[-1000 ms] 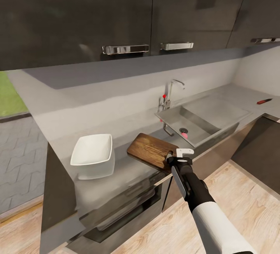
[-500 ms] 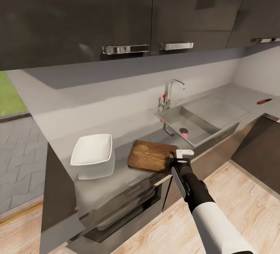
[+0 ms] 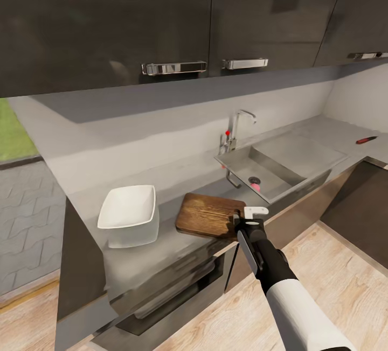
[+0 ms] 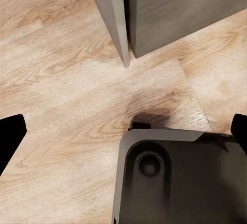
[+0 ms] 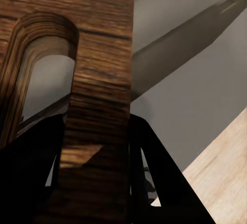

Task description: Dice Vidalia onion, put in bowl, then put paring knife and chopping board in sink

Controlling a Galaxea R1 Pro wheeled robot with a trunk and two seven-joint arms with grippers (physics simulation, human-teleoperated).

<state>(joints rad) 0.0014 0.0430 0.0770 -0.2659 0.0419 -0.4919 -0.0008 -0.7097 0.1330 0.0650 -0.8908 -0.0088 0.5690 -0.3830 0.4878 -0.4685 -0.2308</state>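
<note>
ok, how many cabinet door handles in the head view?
3. The left handle sits left of the tap and the middle handle above it; the right handle is cut by the frame's edge. More may lie outside.

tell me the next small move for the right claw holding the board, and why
Probably lift the chopping board a little higher and carry it toward the sink. The right claw is clamped on its handle end, the board is held up off the countertop, and the sink sits just beyond it.

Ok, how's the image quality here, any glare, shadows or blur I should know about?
Head view: soft, slightly smeared render; the dark cabinets show faint reflections. Right wrist view: the chopping board sits so close it's blurred, the right gripper a black silhouette. Left wrist view: evenly lit floor with a faint shadow.
</note>
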